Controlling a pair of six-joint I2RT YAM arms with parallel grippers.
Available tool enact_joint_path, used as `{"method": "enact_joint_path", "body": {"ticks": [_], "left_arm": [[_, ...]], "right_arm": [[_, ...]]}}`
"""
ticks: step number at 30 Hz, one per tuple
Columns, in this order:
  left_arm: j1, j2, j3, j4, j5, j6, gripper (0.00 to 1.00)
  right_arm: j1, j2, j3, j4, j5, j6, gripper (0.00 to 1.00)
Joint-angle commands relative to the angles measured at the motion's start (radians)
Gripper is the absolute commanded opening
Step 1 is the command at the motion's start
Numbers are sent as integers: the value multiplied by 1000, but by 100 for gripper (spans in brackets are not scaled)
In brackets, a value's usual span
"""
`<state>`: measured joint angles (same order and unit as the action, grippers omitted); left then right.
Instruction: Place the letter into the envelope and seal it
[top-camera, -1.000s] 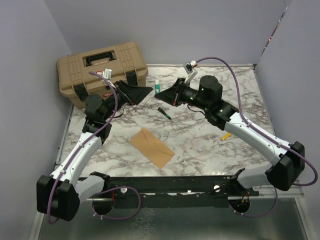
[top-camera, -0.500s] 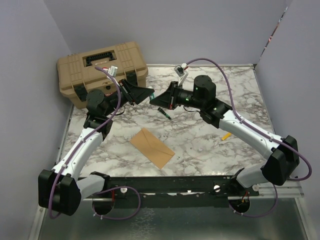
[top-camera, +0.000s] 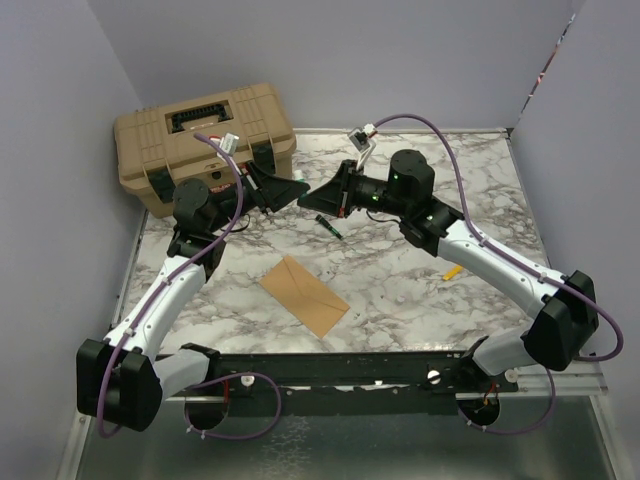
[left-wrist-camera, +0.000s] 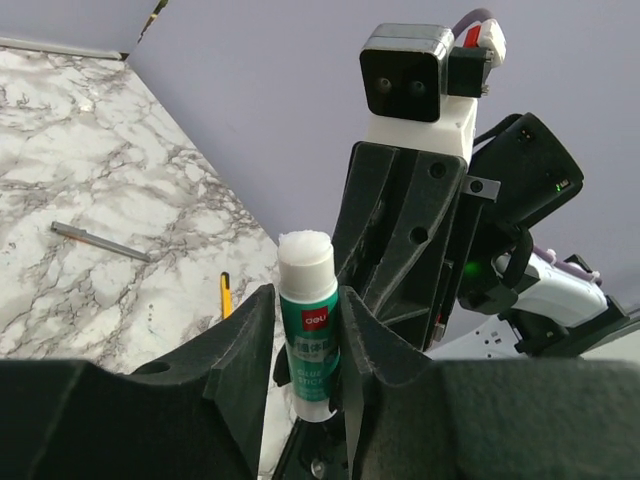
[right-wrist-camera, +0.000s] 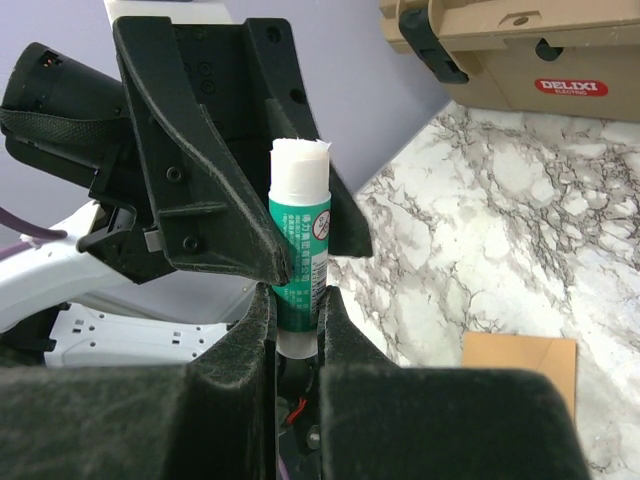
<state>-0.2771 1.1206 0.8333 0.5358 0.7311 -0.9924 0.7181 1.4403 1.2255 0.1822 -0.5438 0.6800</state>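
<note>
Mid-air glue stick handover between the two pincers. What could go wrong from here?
1. The left pincer and right pincer both clamp the glue stick above the table. If one releases before the other's hold is firm, the stick may tilt or drop.
2. Its white cap is on and close to the pincer fingers, so they could bump it.
3. The envelope lies loose and might slide under glue pressure.

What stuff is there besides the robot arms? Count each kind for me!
Envelope: 1
Glue stick: 1
Toolbox: 1
Dark pen: 1
Thin grey rod: 1
Small yellow thing: 1
Total: 6
</note>
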Motion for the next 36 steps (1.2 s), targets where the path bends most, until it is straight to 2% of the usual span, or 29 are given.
{"method": "enact_joint_path", "body": {"ticks": [1, 4, 5, 6, 10, 13, 17, 23, 32, 36], "left_arm": [[-7, 4, -17, 6, 61, -19, 27], [-8, 0, -15, 6, 67, -28, 4], [-8, -1, -14, 6, 63, -31, 0], [-8, -5, -13, 7, 59, -34, 0], [-8, -17, 3, 7, 14, -51, 0], [-9, -19, 15, 7, -16, -73, 0], [-8, -18, 15, 24, -35, -94, 0], [-8, -16, 9, 38, -35, -112, 0], [-9, -21, 3, 54, -31, -111, 0], [-10, -19, 3, 56, -38, -112, 0]], "right_arm": [[-1, 2, 0, 76, -26, -17, 0], [0, 9, 2, 74, -28, -18, 2], [-1, 9, 3, 71, -30, -16, 5], [-1, 8, 5, 66, -29, -13, 8], [0, -12, -24, 61, -25, 13, 37], [-1, -42, -77, 124, -34, 59, 46], [-1, -64, -150, 271, -79, 131, 47], [0, -56, -164, 326, -88, 173, 44], [-1, -4, -128, 302, -63, 148, 40], [-1, 9, -107, 277, -38, 133, 30]]}}
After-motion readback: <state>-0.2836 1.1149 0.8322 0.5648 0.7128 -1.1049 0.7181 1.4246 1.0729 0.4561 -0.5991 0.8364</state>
